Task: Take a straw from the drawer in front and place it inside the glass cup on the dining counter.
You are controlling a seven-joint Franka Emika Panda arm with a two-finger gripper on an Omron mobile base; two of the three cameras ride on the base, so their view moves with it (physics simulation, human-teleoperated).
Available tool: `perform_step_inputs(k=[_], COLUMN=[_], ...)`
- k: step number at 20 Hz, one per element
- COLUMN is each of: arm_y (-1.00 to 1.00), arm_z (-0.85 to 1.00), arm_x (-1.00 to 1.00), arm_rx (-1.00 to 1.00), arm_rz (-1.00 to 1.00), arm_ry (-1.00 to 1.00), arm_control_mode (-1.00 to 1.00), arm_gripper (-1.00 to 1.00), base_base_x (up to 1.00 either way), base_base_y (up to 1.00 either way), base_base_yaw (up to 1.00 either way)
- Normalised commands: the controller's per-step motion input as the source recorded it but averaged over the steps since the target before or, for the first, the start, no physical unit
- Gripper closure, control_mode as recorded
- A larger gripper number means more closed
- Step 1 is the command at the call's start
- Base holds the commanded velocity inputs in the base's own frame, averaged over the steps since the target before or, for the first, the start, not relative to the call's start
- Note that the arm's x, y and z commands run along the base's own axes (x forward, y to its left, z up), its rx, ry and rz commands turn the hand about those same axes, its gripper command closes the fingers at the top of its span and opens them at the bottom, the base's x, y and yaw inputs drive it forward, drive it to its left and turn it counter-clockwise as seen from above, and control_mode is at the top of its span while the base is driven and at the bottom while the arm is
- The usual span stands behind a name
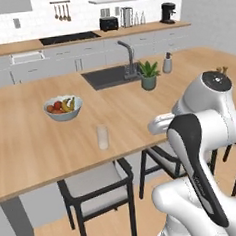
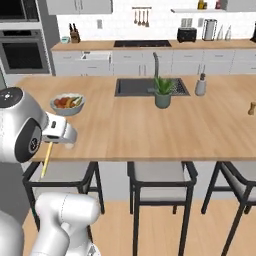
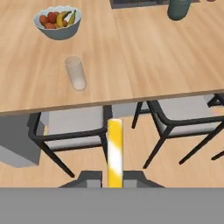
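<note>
My gripper point(image 3: 115, 178) is shut on the straw point(image 3: 115, 151), a pale yellow stick that points out from between the fingertips point(image 3: 89, 177). In the right base view the straw point(image 2: 46, 159) hangs down from the hand, just off the near edge of the dining counter point(image 2: 150, 130). The glass cup point(image 3: 75, 72) stands upright on the counter, ahead and to the left of the straw's tip, near the counter's front edge. From the left base view the glass cup point(image 1: 102, 137) stands left of the arm. The drawer is open in the back cabinets.
A white bowl of fruit point(image 1: 63, 107) sits behind the cup. Farther back are a dark sink with faucet point(image 1: 111, 75), a potted plant point(image 1: 149, 75) and a soap bottle point(image 1: 167, 63). Black stools point(image 3: 72, 129) stand under the counter edge below the hand.
</note>
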Motion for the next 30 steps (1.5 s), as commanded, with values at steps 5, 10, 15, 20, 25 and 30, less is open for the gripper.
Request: perform_step_inputs(k=[5,10,15,20,25,30], arm_y=[0.00,0.00,0.06,0.08,0.01,0.14], arm_z=[0.00,0.00,0.05,0.55,0.74,0.45], arm_x=[0.00,0.00,0.13,0.16,0.04,0.22], arm_rx=[0.00,0.00,0.00,0.03,0.09,0.15], arm_rz=[0.00,0.00,0.03,0.36,0.45,0.44], arm_ry=[0.00,0.00,0.00,-0.09,-0.20,-0.12], arm_control_mode=[1.00,1.00,-1.00,-1.00,-1.00,-1.00], arm_gripper=[1.00,1.00,1.00,1.00,1.00,1.00], base_base_x=[0.88,0.99,0.76,0.00,0.00,0.00], base_base_y=[0.00,0.04,0.23,0.00,0.00,0.00], base_base_yaw=[0.08,0.05,0.07,0.00,0.00,0.00])
